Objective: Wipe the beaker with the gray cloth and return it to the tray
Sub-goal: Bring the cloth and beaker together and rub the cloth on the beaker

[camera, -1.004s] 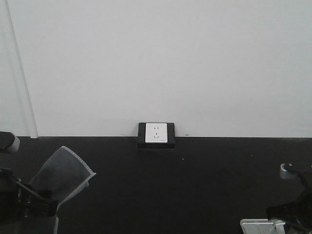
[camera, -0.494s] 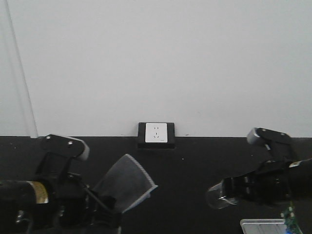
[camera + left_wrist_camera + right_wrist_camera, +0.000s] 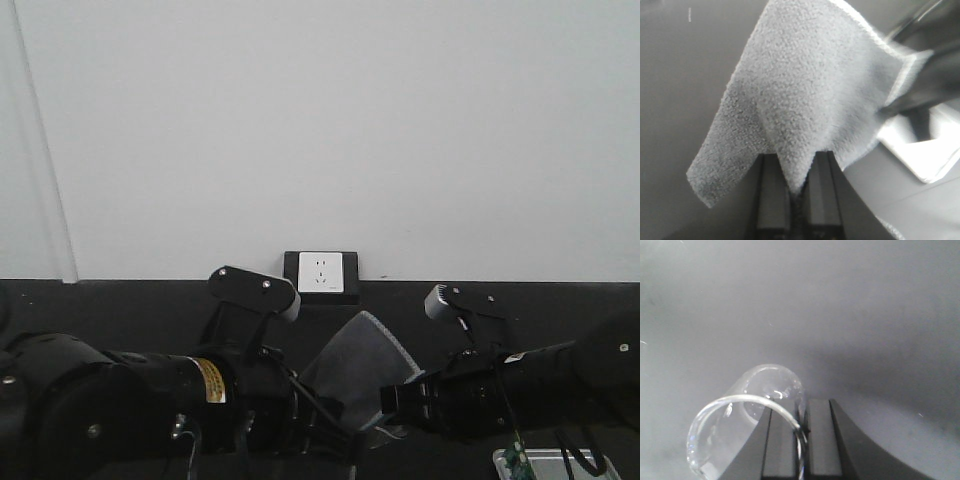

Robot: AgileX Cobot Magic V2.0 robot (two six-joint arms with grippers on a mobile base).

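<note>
Moved since half a second ago: both arms have swung inward. You had them well apart; now they nearly meet below the wall socket point(image 3: 321, 272)
Left gripper point(image 3: 795, 200): fingers closed on a fold of the gray cloth point(image 3: 805, 90). In your left wrist view the fabric spreads from the pinch and covers the fingertips
Cloth, front view: stands up as a fan from the left arm's end, tilted toward the right arm, raised above the black tabletop point(image 3: 560, 310)
Right gripper point(image 3: 802, 410): fingers clamped on the beaker point(image 3: 747, 410). The glass wall at the rim passes between the two fingers
Beaker attitude: lying on its side in the grip, mouth toward the right wrist camera, base pointing away
Beaker, front view: you cannot pick it out clearly, since the cloth and the dark arm ends crowd that spot
Cloth against beaker: the cloth's right edge sits just beside the right arm's end. Whether fabric touches glass cannot be told
Tray point(image 3: 545, 462): silver, at the bottom right edge of your front view, partly cut off by the frame and partly under the right arm
Beaker location: in the right gripper, inward of the tray and not on it
Backdrop: white socket in a black frame at the foot of the white wall, behind and between the arms
</note>
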